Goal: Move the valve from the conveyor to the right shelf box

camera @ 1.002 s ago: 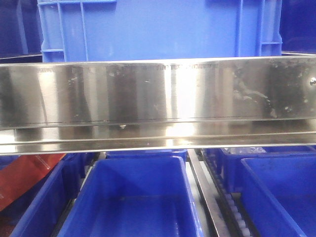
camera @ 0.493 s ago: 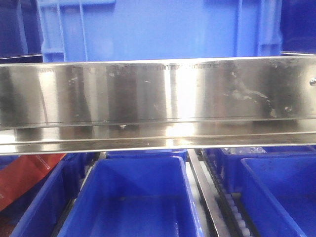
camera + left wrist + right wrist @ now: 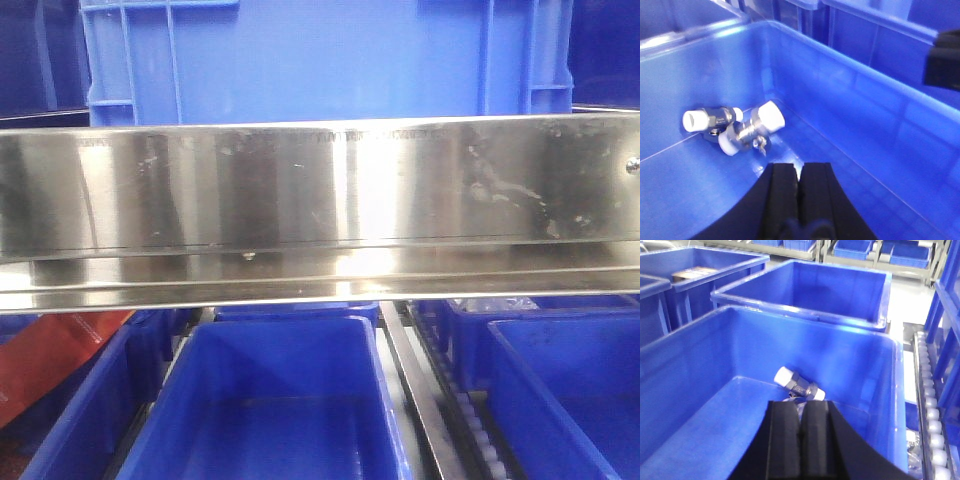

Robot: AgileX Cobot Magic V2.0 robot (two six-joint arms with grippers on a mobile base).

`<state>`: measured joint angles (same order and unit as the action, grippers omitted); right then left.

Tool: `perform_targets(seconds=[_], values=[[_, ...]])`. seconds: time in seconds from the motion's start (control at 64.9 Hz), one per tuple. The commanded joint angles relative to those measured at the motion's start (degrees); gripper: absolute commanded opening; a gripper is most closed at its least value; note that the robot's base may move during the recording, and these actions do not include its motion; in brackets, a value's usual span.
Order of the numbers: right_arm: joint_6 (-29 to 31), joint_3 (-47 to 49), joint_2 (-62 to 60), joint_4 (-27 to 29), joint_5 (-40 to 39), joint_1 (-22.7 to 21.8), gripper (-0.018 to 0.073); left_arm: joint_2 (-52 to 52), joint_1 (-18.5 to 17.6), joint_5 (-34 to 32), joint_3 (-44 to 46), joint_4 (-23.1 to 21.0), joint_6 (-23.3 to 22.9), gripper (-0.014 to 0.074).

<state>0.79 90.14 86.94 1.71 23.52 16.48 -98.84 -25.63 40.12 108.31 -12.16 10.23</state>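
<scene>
In the right wrist view a metal valve with white end caps lies on the box floor beyond the tips of my right gripper. The gripper is shut with nothing in it. It is inside a blue shelf box, near the far wall and above the floor. In the left wrist view my left gripper is shut with nothing in it, low inside another blue box. Two capped valves lie together on that box's floor ahead of it. The conveyor is out of view.
A wide steel shelf beam crosses the front view, with a blue crate above it and blue bins below. A roller track runs along the right of the box. More blue boxes stand behind.
The front view shifts by only a few pixels; nothing else has visibly changed.
</scene>
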Motion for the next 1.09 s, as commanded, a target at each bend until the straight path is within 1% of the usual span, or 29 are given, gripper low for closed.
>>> perform_targets(seconds=[0.0, 0.077, 0.17, 0.247, 0.385, 0.539, 0.616, 0.693, 0.786, 0.894, 1.079], values=[[0.22, 0.35, -2.38, -0.11, 0.22, -0.52, -0.0163, 2.62, 0.96, -0.96, -0.05, -0.67, -0.48, -0.0111], [0.22, -1.28, -4.35, -0.11, 0.21, -1.58, -0.0163, 5.19, 1.29, -2.09, -1.71, -0.76, -0.48, -0.0111], [0.22, -5.21, -7.97, -0.11, -0.59, -3.02, -0.0163, 8.89, 1.3, -3.44, -5.86, -0.76, -0.48, -0.0111], [0.22, -9.5, -10.96, -0.11, -2.32, -3.7, -0.0163, 13.02, 1.3, -7.03, -10.8, -1.81, -0.48, -0.0111], [0.22, -18.91, -18.6, -0.11, -8.01, -4.07, -0.0163, 20.81, 1.3, -15.74, -22.79, -3.18, -0.48, -0.0111], [0.22, -27.91, -27.01, -0.11, -10.46, -4.07, -0.0163, 31.78, 1.3, -21.06, -36.87, -3.08, -0.48, -0.0111], [0.22, -33.21, -31.5, -0.11, -12.23, -4.07, -0.0163, 37.87, 1.3, -24.5, -44.35, -2.3, -0.48, -0.0111], [0.22, -38.05, -35.24, -0.11, -14.14, -4.07, -0.0163, 42.95, 1.3, -27.49, -50.29, -2.3, -0.48, -0.0111], [0.22, -43.02, -40.15, -0.11, -14.62, -4.07, -0.0163, 49.26, 1.3, -28.92, -56.82, -2.3, -0.48, -0.0111], [0.22, -48.68, -46.06, -0.11, -14.62, -4.07, -0.0163, 56.09, 1.3, -28.92, -63.24, -2.3, -0.48, -0.0111], [0.22, -55.0, -54.99, -0.11, -14.56, -4.07, -0.0163, 65.45, 1.3, -28.68, -70.94, -2.3, -0.48, -0.0111]])
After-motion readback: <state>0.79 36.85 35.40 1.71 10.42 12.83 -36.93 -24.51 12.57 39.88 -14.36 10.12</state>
